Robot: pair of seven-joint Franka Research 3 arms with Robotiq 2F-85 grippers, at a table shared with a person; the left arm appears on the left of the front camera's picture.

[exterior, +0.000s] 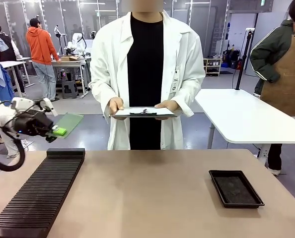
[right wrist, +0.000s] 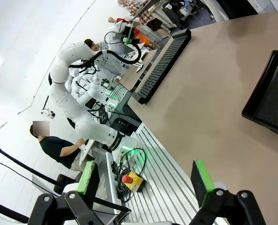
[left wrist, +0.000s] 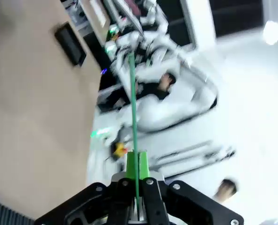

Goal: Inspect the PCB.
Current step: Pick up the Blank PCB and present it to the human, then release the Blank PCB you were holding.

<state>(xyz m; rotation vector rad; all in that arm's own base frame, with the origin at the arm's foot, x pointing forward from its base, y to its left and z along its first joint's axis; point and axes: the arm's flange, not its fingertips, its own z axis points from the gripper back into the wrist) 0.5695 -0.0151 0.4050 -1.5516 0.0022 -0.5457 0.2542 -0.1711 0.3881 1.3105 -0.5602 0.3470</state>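
Front view. The left gripper point(exterior: 56, 132) is clamped on the board point(exterior: 68, 122), its green pads point(exterior: 60, 131) pinching one edge. The board is held in the air near the far left corner of the tabletop point(exterior: 152, 198), clear of the surface and above the far end of a black slotted rack point(exterior: 38, 193). It slants upward and away from the gripper, with its pale grey-green face showing. The rack lies along the left edge of the tabletop. A shallow black tray point(exterior: 236, 188) sits near the right edge, well apart from the rack. At the far edge stands a person in a white coat, with both hands point(exterior: 116, 105) under a clipboard point(exterior: 143, 112) carrying white paper.

Left wrist view. The board point(left wrist: 133, 108) appears edge-on as a thin bright green line rising from between the closed pads of the left gripper point(left wrist: 138, 161). The tabletop point(left wrist: 31, 117) and the tray point(left wrist: 71, 44) lie to one side. The background is blurred.

Right wrist view. The right gripper point(right wrist: 145, 178) has its fingers point(right wrist: 202, 180) spread wide apart with nothing between them. It hangs off the edge of the tabletop point(right wrist: 209, 93), on which the tray point(right wrist: 270, 93) and the rack point(right wrist: 164, 61) are visible.
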